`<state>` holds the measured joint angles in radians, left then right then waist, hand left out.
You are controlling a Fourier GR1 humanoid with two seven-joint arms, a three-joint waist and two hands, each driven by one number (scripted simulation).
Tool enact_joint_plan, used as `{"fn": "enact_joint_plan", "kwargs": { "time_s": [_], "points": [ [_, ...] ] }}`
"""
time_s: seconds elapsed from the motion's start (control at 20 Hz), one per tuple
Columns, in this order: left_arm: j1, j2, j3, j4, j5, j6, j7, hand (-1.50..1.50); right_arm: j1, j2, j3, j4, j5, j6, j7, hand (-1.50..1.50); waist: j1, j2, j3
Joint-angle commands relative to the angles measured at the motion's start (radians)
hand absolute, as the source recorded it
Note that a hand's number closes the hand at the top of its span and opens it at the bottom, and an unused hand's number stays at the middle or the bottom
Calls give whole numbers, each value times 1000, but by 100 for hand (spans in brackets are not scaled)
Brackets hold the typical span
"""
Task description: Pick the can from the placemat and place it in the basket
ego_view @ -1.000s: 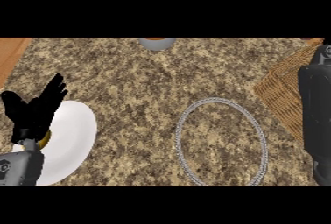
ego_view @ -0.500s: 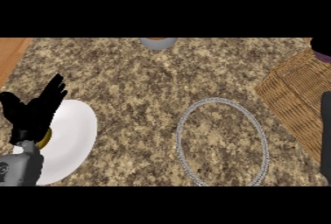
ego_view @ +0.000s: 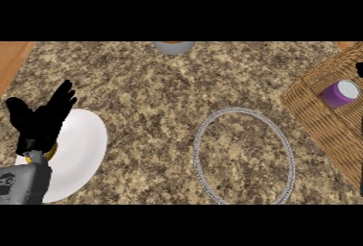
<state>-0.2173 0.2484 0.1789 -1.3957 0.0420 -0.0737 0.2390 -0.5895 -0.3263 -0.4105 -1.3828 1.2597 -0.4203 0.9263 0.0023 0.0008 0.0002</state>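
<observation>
The purple can (ego_view: 339, 93) with a white top lies in the woven basket (ego_view: 327, 124) at the right edge of the head view. Nothing is holding it. The oval placemat (ego_view: 243, 111), ringed by a grey rim and patterned like the counter, lies bare at the centre right. My left hand (ego_view: 41, 119) rests open at the left, fingers up, over a white plate (ego_view: 79, 153). Of my right arm only a dark sliver (ego_view: 361, 174) shows at the right border, and its hand cannot be made out.
A grey round vessel (ego_view: 174, 46) stands at the counter's far edge, cut off by the picture's top. A wooden surface (ego_view: 14, 57) borders the speckled counter at the far left.
My right arm has pulled away to the right, out of the picture, uncovering the basket with the purple can lying in it. The left hand has not moved.
</observation>
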Motion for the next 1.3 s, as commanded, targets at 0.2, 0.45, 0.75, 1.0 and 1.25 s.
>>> {"fn": "enact_joint_plan", "kwargs": {
  "time_s": [0.2,0.45,0.75,1.0,1.25],
  "points": [
    [42,3,12,-30,5,-9,-14,0,59,-45,-76,-103,-104,-116,-44,-150,-4,-2,0],
    [12,-6,14,-1,-3,12,-6,0,79,-15,-183,-282,-139,-211,13,-150,-24,-6,0],
    [41,14,29,4,4,-11,-35,0,336,27,-280,-663,-346,-61,20,-150,-37,-10,0],
    [29,35,45,-24,22,-19,16,0,585,71,-359,-871,-573,67,14,-150,-38,-9,0],
    [18,10,35,-16,1,14,-4,0,835,160,-474,-1060,-873,149,-66,-150,-57,-13,1]
  ]
}}
